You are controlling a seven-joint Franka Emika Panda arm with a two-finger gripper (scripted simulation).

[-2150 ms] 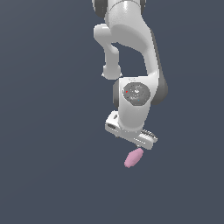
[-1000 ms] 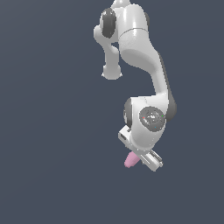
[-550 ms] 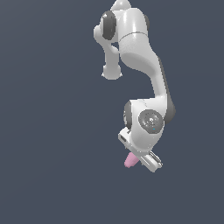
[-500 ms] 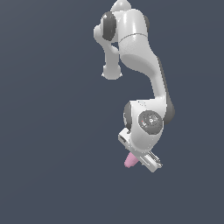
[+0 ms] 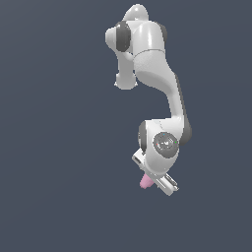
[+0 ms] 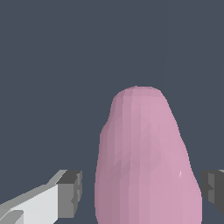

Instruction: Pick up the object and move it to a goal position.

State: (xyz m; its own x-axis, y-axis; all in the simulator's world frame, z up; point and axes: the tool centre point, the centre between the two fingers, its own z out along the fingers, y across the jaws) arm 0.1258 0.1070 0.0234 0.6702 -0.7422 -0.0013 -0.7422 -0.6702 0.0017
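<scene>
The object (image 6: 146,162) is a pale pink lumpy blob that fills the middle of the wrist view. It lies between the two fingers of my gripper (image 6: 142,192). One dark finger pad (image 6: 71,192) stands a small gap away from it, and the other pad (image 6: 214,190) sits close to its far side. The jaws are open around it. In the exterior view only one end of the object (image 5: 144,183) shows, poking out from under the white gripper (image 5: 153,180) toward the exterior view's left.
The ground (image 5: 59,187) is a plain dark grey-blue surface. The white arm (image 5: 157,69) rises from the gripper toward the top of the exterior view. No other objects or goal marker show.
Over two seconds the gripper has come down from above the object to around it. In the last second the arm has come down a little further and the object has barely moved.
</scene>
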